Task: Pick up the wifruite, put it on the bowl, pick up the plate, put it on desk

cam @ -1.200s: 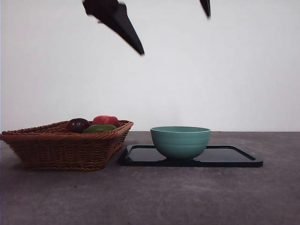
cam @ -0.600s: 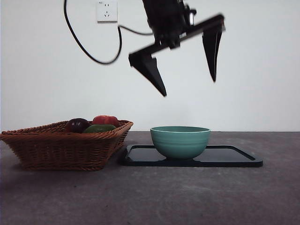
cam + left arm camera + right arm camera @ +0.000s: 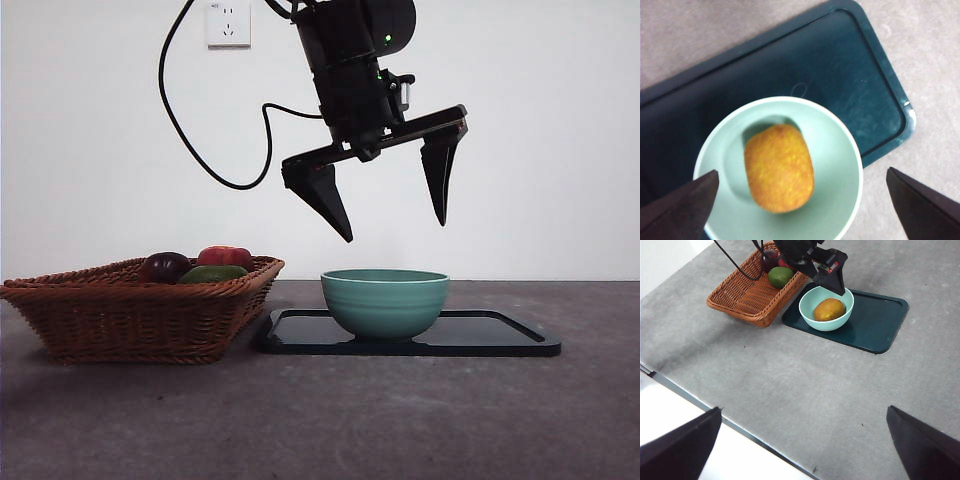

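left hand (image 3: 385,220) open above bowl (image 3: 385,302) | bowl on tray (image 3: 500,338) | basket (image 3: 130,310) beside

Front camera level at tabletop; wrist cameras look down (both showing bowl (image 3: 780,170)).

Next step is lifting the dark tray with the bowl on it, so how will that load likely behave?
The tray looks glossy and thin-rimmed, so probably slippery to pinch. The bowl stands loose on it and may slide if tilted. The wifruite inside is rounded and could roll. The left gripper hangs open above.
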`<state>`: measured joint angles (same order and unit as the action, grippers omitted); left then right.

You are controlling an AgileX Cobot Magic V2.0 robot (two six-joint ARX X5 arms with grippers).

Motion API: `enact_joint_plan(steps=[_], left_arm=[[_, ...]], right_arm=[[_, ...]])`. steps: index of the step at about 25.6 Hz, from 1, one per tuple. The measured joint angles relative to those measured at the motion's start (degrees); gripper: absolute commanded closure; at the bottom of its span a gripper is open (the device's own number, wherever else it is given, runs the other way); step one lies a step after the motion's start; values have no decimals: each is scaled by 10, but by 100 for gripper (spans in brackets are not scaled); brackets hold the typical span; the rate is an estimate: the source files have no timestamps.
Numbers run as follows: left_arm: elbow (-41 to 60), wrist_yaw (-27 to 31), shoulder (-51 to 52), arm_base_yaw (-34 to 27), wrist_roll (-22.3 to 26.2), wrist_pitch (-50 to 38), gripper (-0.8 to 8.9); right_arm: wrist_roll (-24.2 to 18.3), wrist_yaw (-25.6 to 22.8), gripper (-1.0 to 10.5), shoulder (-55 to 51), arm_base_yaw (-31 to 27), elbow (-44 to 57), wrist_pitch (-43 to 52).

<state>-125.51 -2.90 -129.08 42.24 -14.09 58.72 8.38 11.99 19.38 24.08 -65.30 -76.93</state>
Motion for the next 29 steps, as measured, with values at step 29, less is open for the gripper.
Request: enact_joint_plan(steps=[29], left_arm=[[-1, 15, -60, -4, 16, 1, 392]], right_arm=[[0, 0, 326, 0, 0, 0, 0]])
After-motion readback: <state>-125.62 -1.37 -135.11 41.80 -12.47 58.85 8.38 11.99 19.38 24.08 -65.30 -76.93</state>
